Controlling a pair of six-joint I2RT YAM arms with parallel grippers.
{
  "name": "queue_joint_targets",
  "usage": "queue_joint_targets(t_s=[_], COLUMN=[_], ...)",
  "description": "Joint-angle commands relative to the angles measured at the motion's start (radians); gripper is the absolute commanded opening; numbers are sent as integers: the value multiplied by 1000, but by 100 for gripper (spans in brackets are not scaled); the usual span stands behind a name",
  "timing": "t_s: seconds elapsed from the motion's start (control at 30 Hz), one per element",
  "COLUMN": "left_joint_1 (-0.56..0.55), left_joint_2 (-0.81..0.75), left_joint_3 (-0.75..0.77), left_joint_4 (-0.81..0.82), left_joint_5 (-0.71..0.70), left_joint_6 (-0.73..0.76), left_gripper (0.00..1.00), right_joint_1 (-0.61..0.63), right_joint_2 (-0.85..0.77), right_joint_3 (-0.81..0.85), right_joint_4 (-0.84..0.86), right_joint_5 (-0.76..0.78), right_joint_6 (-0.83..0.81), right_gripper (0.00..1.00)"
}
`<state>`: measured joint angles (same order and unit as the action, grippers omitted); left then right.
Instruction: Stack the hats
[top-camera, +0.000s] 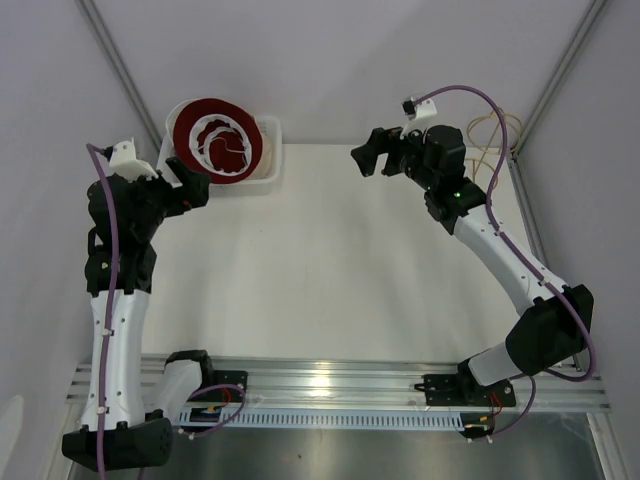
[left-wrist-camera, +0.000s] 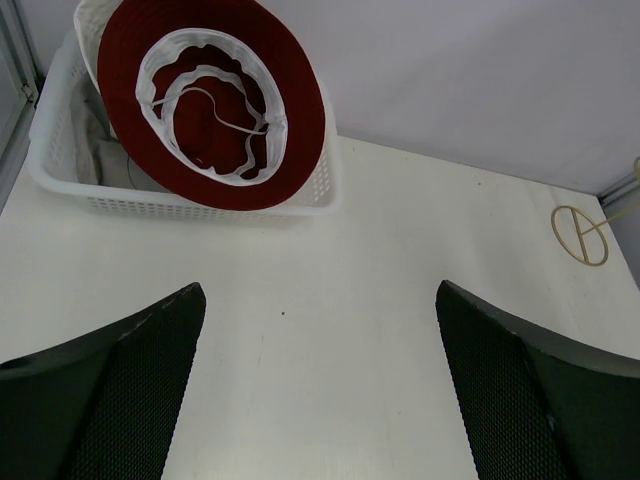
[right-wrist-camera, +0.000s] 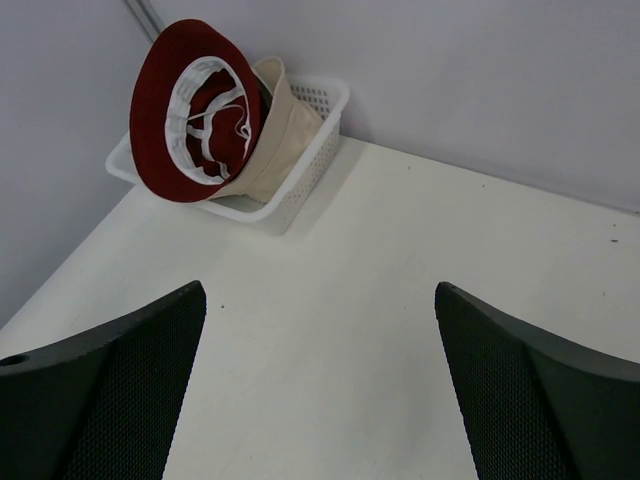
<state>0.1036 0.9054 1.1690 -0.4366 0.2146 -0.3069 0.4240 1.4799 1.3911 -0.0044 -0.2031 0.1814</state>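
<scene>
Dark red hat (left-wrist-camera: 300, 130) sits tilted, opening towards us, in the white mesh basket (left-wrist-camera: 200, 205) at the table's (left-wrist-camera: 330, 300) far left corner. We see a beige hat (right-wrist-camera: 285, 125) tucked behind it. Left gripper (left-wrist-camera: 320, 380) and right gripper (right-wrist-camera: 320, 380) both gape wide, holding nothing.

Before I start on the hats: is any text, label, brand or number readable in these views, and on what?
Readable text: none in any view.
Dark red hat and white basket: no print or tag lettering visible.
Small marks on the white links of the left arm and right arm: too small to read.
</scene>
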Motion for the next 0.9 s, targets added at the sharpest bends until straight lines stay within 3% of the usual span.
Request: queue_joint_targets(t_s=[0.0,0.33,0.63,0.73,0.87], left_joint_1=[10,16,16,15,10], left_joint_2=[0,67,145,205,270], left_joint_3=[17,-38,-86,-68,-11], left_joint_4=[32,81,185,220,210], left_joint_5=[5,-31,-112,-22,49], left_joint_6=[-14,-54,-204,-257,-268], left_gripper=[99,99,100,99,99], right_joint_1=[7,-5,-223,-237,-255], right_joint_2=[-23,-26,-113,-164,-181], right_joint_3=[0,-44,-153,-195,-210], right_joint_4=[12,-42,-19,-6,67], right_joint_5=[82,267,215,309,587], right_joint_6=[-13,-54,69,30,-72], right_gripper=[99,99,99,99,99])
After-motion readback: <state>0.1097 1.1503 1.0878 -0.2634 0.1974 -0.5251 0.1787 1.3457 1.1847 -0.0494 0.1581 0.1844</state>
